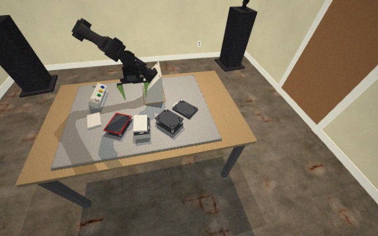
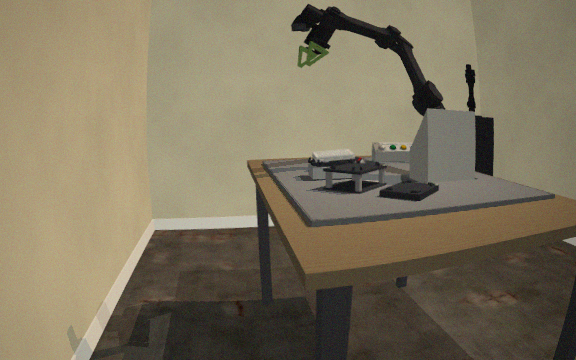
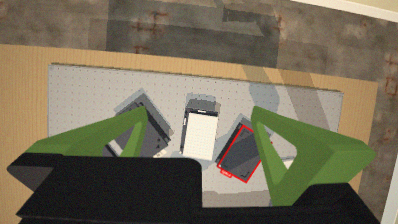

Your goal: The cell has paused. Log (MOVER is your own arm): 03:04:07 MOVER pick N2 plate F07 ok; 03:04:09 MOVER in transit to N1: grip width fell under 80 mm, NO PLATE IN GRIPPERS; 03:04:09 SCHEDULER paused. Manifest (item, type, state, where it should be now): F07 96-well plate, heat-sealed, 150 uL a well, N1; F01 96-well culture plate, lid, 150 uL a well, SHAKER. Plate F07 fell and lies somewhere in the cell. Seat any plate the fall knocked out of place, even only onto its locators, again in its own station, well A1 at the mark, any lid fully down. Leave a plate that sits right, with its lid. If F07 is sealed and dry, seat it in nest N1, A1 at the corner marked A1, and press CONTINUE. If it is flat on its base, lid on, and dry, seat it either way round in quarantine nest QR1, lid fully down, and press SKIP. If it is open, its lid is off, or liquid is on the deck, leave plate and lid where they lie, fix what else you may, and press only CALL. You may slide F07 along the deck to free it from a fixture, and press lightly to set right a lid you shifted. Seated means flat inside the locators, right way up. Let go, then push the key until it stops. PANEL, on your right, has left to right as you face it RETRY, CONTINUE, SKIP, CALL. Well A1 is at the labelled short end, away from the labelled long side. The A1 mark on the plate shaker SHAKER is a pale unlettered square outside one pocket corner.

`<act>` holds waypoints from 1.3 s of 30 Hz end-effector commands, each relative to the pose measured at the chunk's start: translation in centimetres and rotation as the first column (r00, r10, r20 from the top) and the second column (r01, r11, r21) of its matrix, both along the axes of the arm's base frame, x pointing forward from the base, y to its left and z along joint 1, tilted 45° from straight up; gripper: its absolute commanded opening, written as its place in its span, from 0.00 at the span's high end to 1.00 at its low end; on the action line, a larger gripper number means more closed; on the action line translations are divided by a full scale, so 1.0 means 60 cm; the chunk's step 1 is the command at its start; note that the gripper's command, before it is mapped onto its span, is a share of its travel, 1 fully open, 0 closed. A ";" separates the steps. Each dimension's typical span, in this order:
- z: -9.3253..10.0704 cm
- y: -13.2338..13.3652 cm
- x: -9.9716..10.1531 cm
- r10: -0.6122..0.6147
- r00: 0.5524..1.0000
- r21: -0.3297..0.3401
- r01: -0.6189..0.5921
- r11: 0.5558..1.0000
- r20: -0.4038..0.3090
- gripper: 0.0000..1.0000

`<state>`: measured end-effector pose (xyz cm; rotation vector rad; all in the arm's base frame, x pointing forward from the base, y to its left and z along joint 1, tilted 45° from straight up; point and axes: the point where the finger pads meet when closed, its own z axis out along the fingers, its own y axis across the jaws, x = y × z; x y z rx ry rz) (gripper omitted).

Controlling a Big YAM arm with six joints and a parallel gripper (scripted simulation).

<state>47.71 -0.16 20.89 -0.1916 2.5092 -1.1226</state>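
My gripper is open and empty, high above the front half of the grey mat; it also shows in the side view and the wrist view. A white plate lies flat on the mat, in front of the key panel. A second white plate sits on a black nest, seen below my fingers in the wrist view. A red-framed nest lies between the two plates and holds nothing. I cannot tell seals, lids or labels from here.
A raised black nest and a flat black nest stand to the right, both without plates. A tall grey wedge-shaped fixture stands at the back by my arm's base. Two black pillars stand on the floor behind the table.
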 end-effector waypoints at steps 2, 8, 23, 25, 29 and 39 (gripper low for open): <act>0.010 -0.009 -0.009 -0.025 0.998 0.026 0.023 0.999 0.056 0.00; -0.015 -0.034 -0.056 -0.101 0.994 0.037 0.103 0.994 -0.037 0.00; -0.058 -0.078 -0.136 -0.182 0.980 0.057 0.186 0.981 -0.078 0.00; -0.065 -0.085 -0.159 -0.207 0.970 0.050 0.215 0.975 -0.123 0.00; -0.090 -0.097 -0.187 -0.265 0.945 0.039 0.277 0.960 -0.190 0.00; -0.084 -0.114 -0.218 -0.348 0.914 0.053 0.366 0.929 -0.210 0.00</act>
